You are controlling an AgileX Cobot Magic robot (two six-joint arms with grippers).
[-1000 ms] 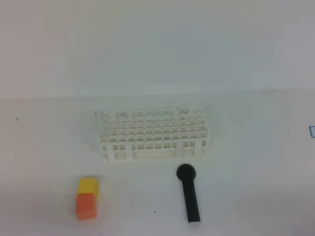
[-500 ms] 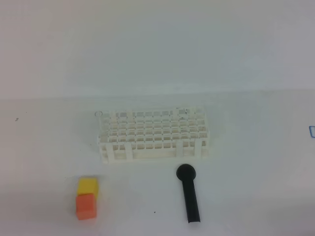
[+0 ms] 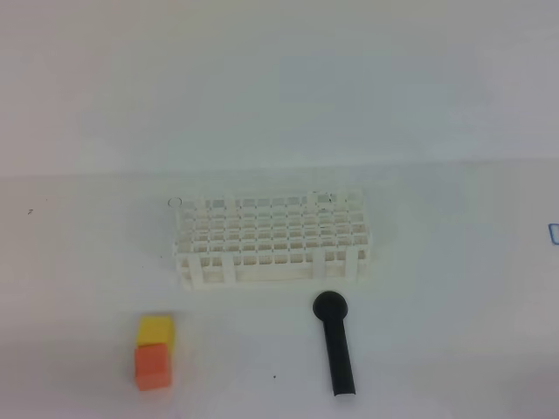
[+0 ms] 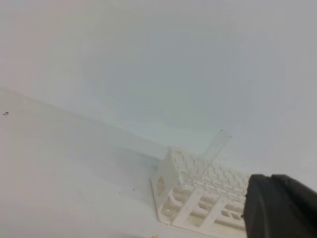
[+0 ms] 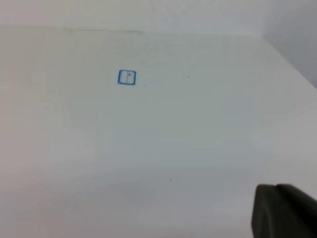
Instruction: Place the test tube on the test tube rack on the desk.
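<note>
With both grippers pressed together and empty, I see what looks like the test tube (image 4: 216, 147) leaning in the test tube rack (image 3: 271, 240): glassy, light, slippery, best pinched mid-length.

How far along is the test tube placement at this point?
Done, it seems: the test tube stands tilted in a corner hole of the test tube rack, its rim faintly visible. In hand: nothing; the left gripper and right gripper are shut, away from the rack. Left: nothing obvious.

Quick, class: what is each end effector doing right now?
Left end effector: closed, holding nothing visible.
Right end effector: closed, holding nothing visible.
</note>
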